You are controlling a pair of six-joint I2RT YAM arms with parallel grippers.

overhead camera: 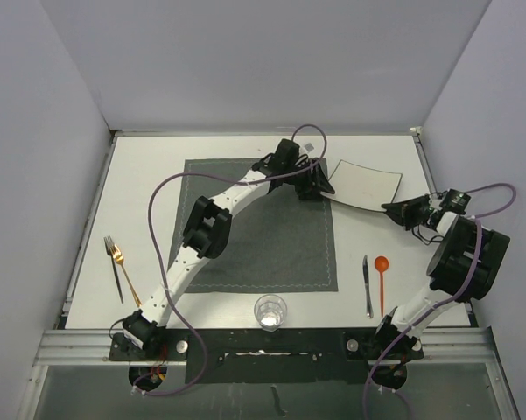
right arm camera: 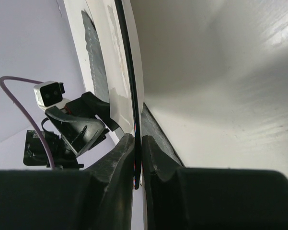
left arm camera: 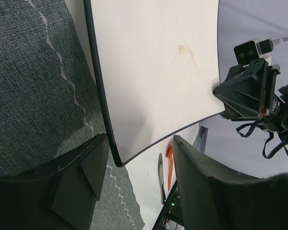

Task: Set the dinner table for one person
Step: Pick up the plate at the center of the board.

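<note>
The right hand [overhead camera: 394, 208] is shut tight on the right edge of a white square plate [overhead camera: 365, 184] with a dark rim. Its own camera shows the thin rim pinched between the two fingers [right arm camera: 120, 158]. The plate sticks out from this hand toward the left hand [overhead camera: 313, 184] and sits tilted. The left hand is at the plate's other end, and its two fingers [left arm camera: 76, 182] stand wide apart, one on each side of the plate's corner. That corner is close to one finger, but I cannot tell if it touches. There is a faint brown stain on the plate's top. Under the left hand lies a dark grey placemat [overhead camera: 263, 236] with light stitching. The big white tabletop [overhead camera: 149, 175] lies below both hands and carries the placemat and all the other things. A knife [overhead camera: 367, 287] and an orange spoon [overhead camera: 382, 278] lie side by side on it, just beside the placemat and close to the right hand's arm. A clear glass [overhead camera: 270, 311] stands at the near edge of the placemat, well apart from both hands. Two forks [overhead camera: 120, 271], one dark and one gold, lie far from the left hand, out by the left arm's base.
</note>
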